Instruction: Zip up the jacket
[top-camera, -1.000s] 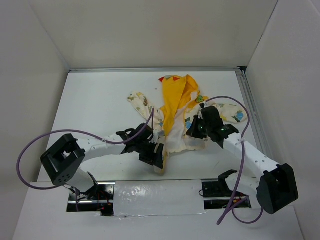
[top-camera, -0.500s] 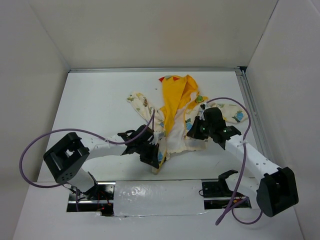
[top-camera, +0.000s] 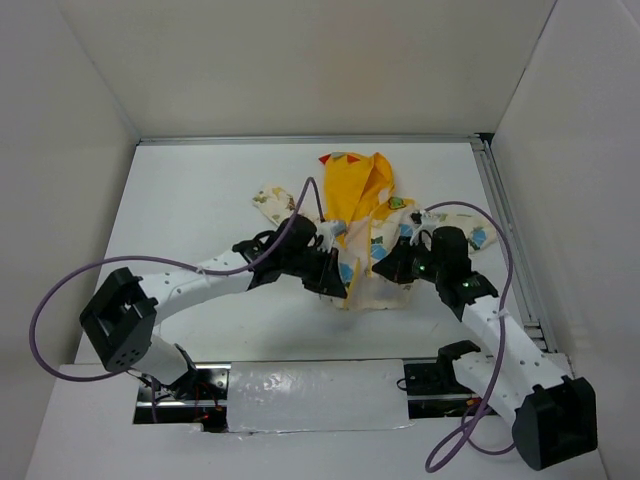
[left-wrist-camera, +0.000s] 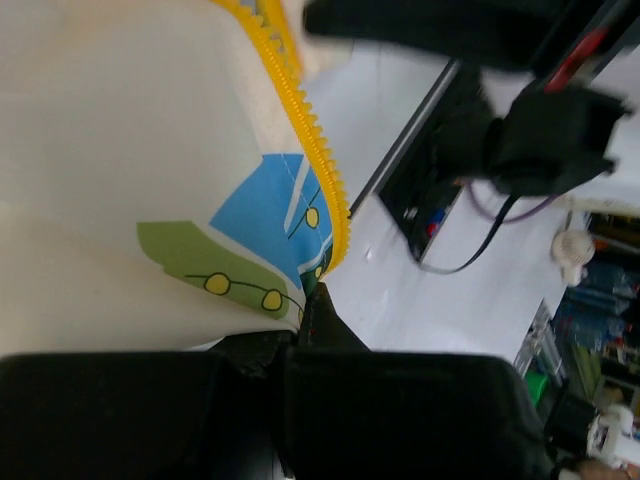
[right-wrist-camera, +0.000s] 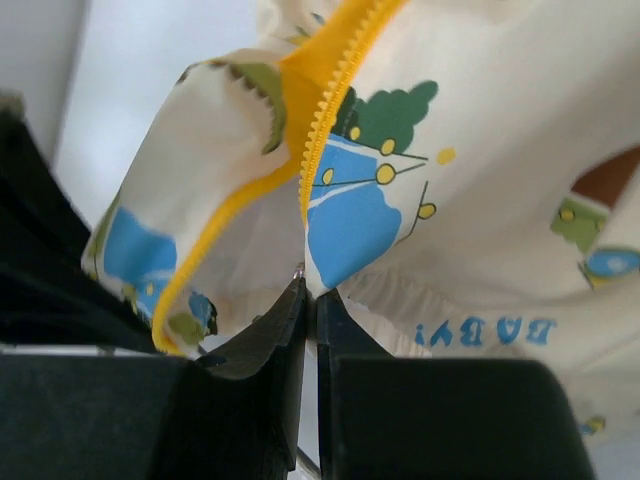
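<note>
Lying mid-frame in the top view: small cream cartoon-print fabric jacket (top-camera: 365, 215), yellow hood toward the top. Left gripper (top-camera: 335, 283) clamped on one front hem corner, right gripper (top-camera: 392, 265) pinching the other, just beside. Yellow zipper teeth (right-wrist-camera: 330, 110) running up-frame from both grips, not yet joined.

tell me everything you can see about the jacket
The jacket is small and made of soft fabric: cream outside with blue, green and yellow cartoon prints, a bright yellow lining and hood with red triangles, and yellow zipper teeth. It lies crumpled on the white table, front unzipped, hood toward the far wall. The left end effector and right end effector each pinch a lower front edge beside the zipper.
</note>
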